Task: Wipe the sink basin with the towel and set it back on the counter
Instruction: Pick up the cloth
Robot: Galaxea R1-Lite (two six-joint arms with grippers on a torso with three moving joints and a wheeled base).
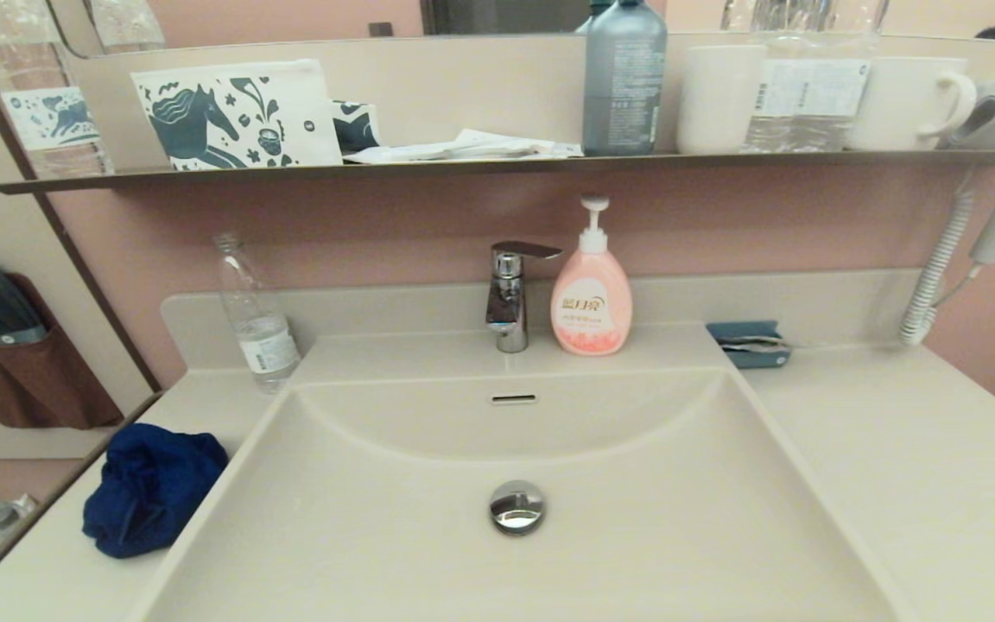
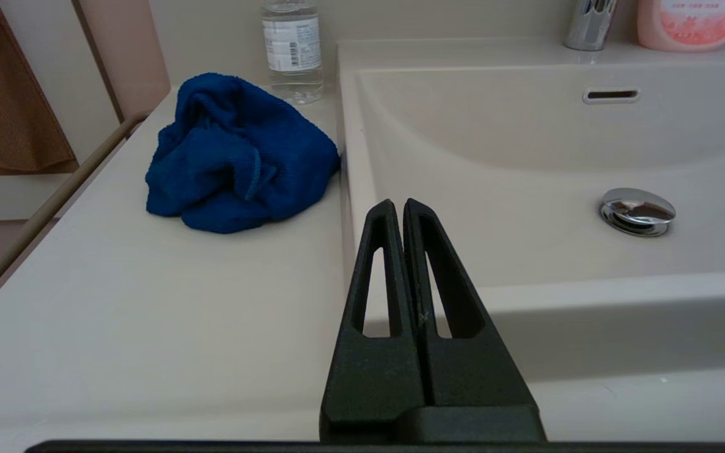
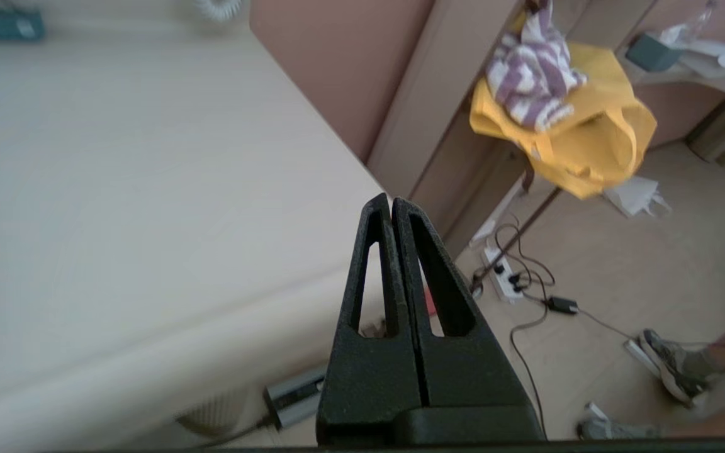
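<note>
A crumpled blue towel (image 1: 150, 489) (image 2: 236, 154) lies on the cream counter (image 1: 912, 449) (image 2: 117, 302) just left of the sink basin (image 1: 428, 527) (image 2: 501, 170), its edge touching the basin's rim. The basin has a chrome drain plug (image 1: 516, 506) (image 2: 637, 211) and an overflow slot (image 1: 513, 399) (image 2: 611, 95). My left gripper (image 2: 398, 202) is shut and empty, hovering near the basin's front left corner, short of the towel. My right gripper (image 3: 391, 200) is shut and empty beyond the counter's right front corner (image 3: 148, 207). Neither gripper shows in the head view.
A clear water bottle (image 1: 256, 315) (image 2: 291, 47) stands behind the towel. A chrome faucet (image 1: 510, 294) and a pink soap pump bottle (image 1: 591, 289) sit behind the basin. A blue tray (image 1: 748, 344) lies at the back right. A dark shelf (image 1: 497, 164) with cups and bottles hangs above.
</note>
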